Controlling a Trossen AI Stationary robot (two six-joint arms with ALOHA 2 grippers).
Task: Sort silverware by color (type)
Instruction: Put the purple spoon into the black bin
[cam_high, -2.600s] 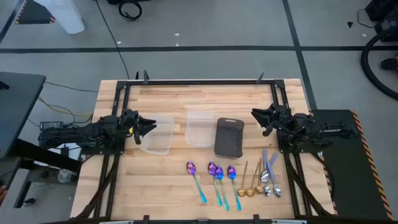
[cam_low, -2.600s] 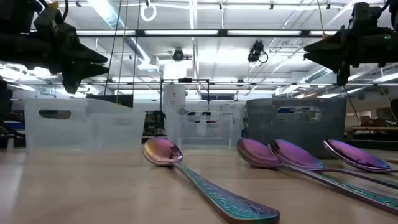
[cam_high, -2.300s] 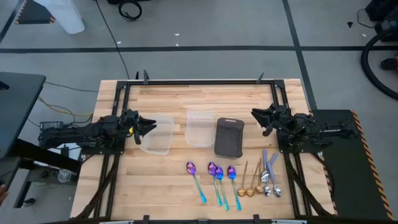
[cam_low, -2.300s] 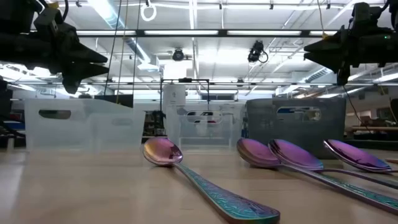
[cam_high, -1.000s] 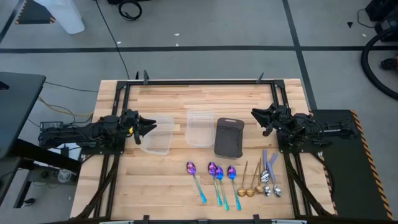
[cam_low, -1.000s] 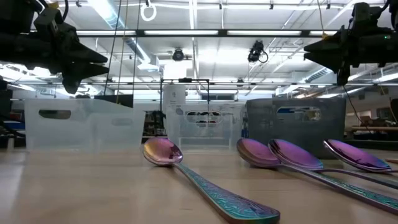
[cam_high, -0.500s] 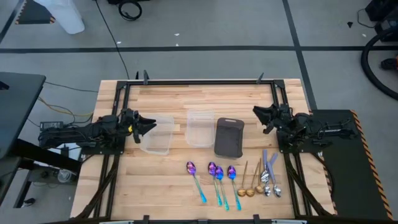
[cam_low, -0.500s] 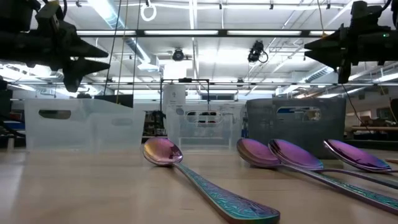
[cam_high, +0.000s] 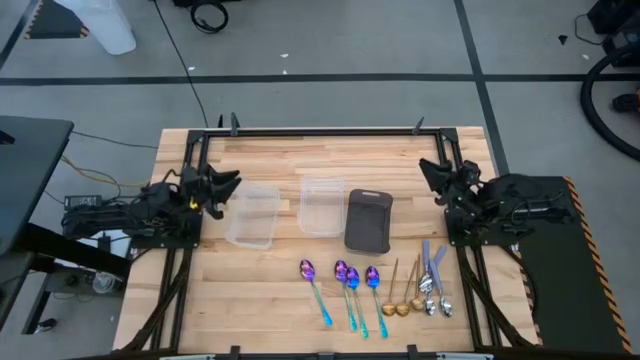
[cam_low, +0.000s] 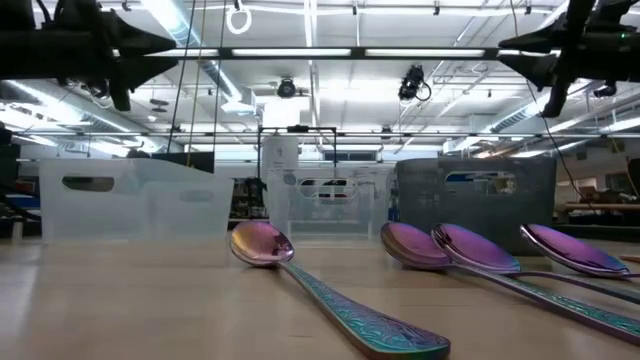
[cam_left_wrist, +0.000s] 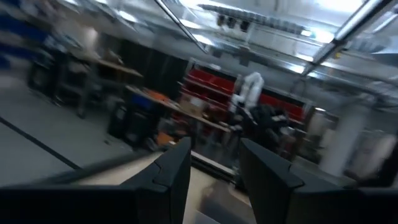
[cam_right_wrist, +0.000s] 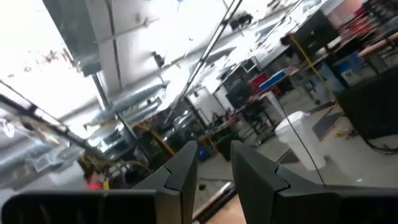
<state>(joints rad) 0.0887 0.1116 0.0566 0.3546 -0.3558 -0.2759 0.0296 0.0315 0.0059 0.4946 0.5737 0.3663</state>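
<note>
Several purple-bowled spoons with teal handles (cam_high: 345, 283) lie flat side by side near the table's near edge; their bowls (cam_low: 262, 243) fill the low view. To their right lie the gold spoons (cam_high: 400, 293), then the silver spoons (cam_high: 434, 284). My left gripper (cam_high: 232, 182) hangs open above the table's left side, by the left clear tub, well away from the spoons. In its wrist view the left gripper (cam_left_wrist: 214, 152) faces the room. My right gripper (cam_high: 428, 166) is open above the right side, far of the spoons, and in its wrist view the right gripper (cam_right_wrist: 214, 152) points up at the ceiling.
Two clear plastic tubs (cam_high: 252, 215) (cam_high: 322, 205) and a dark grey tray (cam_high: 368, 220) stand in a row across the table's middle, far of the spoons. Bare wood lies left of the purple spoons. Black frame rails run along the table's edges.
Both arms have risen and tipped their grippers upward, drawing back a little toward the table's far edge and their own sides. The spoons, tubs and tray have stayed where they were.
</note>
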